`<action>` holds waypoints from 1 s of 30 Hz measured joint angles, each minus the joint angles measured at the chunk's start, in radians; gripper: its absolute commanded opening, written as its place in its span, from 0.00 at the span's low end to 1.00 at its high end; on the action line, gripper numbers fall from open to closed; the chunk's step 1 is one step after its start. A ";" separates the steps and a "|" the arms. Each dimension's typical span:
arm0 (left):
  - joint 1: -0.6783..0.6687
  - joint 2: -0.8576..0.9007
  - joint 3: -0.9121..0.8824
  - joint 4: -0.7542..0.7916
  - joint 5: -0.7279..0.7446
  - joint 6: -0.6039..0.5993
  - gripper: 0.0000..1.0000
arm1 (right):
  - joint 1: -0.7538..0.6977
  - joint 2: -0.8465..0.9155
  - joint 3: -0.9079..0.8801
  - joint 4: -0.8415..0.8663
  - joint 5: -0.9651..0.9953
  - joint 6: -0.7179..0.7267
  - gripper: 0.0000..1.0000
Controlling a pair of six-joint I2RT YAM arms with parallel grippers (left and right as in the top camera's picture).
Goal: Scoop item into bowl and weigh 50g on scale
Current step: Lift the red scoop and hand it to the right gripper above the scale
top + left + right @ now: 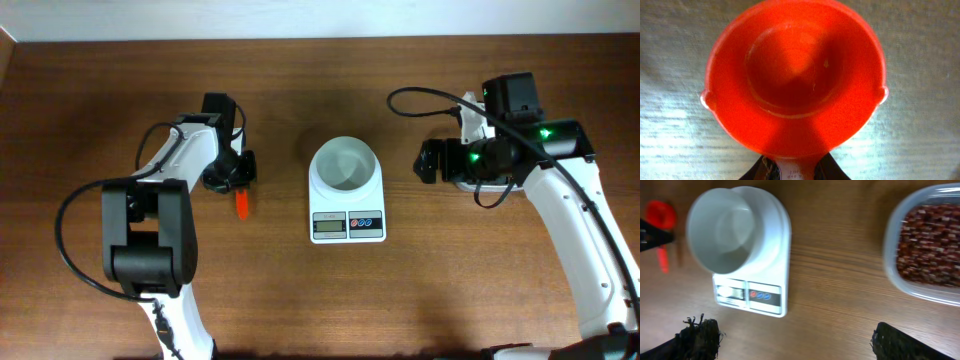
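1. Flanking the handle of the orange scoop (795, 80), my left jaws stand narrow, left of the table's (300, 300) middle; whether they clamp it I cannot tell.
2. The scoop's cup faces up, and its handle (241, 205) points toward the near edge.
3. My right jaws gape wide and hold nothing.
4. The bowl (345, 163) sits empty on the scale (347, 225) at the table's middle.
5. The beans (932, 242) lie in a clear tub (892, 240) toward the right edge, well apart from the scale.
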 measured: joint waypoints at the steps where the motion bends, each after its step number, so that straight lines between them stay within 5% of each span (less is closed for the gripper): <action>1: 0.001 0.000 0.015 -0.030 0.030 0.000 0.13 | 0.000 0.000 0.000 0.002 -0.032 0.000 0.99; 5: 0.026 -0.008 0.162 -0.126 0.318 0.000 0.01 | 0.000 0.000 0.000 0.002 -0.231 0.000 0.99; 9: 0.071 -0.053 0.229 -0.169 0.781 0.000 0.00 | 0.014 0.000 0.000 0.000 -0.441 0.000 0.99; 11: 0.068 -0.056 0.230 -0.204 0.880 -0.001 0.00 | 0.049 0.000 0.000 0.003 -0.485 0.001 1.00; 13: 0.055 -0.056 0.232 -0.284 0.988 -0.002 0.00 | 0.110 0.000 0.000 0.020 -0.509 0.002 0.87; 23: 0.024 -0.056 0.232 -0.348 1.104 -0.017 0.00 | 0.451 0.001 0.000 0.246 -0.214 0.239 0.87; 30: 0.024 -0.056 0.232 -0.358 1.066 -0.373 0.00 | 0.637 0.002 -0.001 0.380 0.146 0.451 0.82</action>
